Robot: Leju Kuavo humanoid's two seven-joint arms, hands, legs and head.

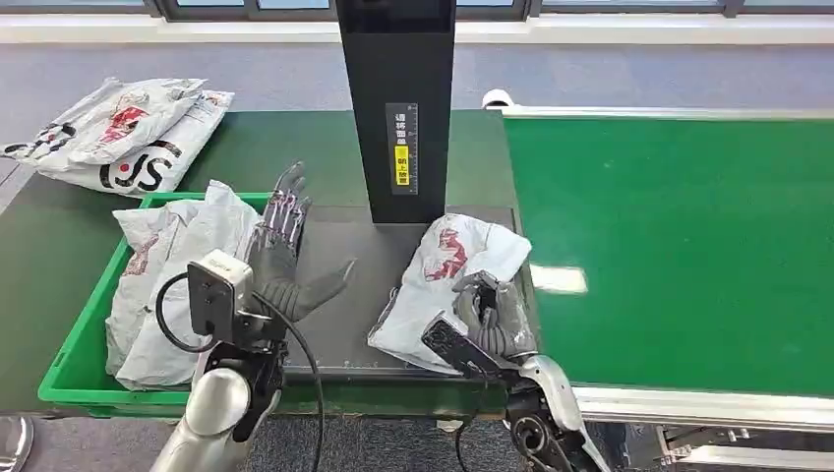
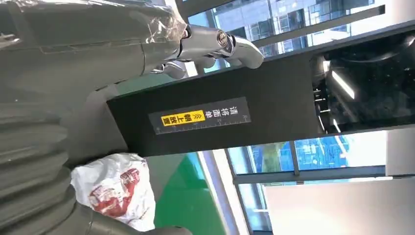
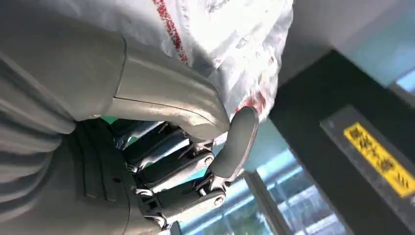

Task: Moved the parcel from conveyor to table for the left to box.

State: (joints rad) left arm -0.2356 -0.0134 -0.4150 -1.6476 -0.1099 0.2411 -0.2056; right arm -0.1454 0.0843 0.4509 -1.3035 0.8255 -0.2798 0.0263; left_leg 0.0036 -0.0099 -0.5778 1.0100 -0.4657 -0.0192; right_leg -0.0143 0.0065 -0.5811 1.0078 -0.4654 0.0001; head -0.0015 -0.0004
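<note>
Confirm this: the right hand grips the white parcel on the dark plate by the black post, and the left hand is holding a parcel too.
Wrong on the left hand: the head view shows it open, holding nothing. The right hand does grip the parcel on the dark plate by the black post.

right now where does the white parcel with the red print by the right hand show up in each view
Head view: the white parcel lies on the dark plate at the foot of the black post, with the right hand on its near edge.
Left wrist view: low, under the post, parcel at.
Right wrist view: across the top, parcel at, against the hand.
Shared landmark: the post's yellow label.
</note>
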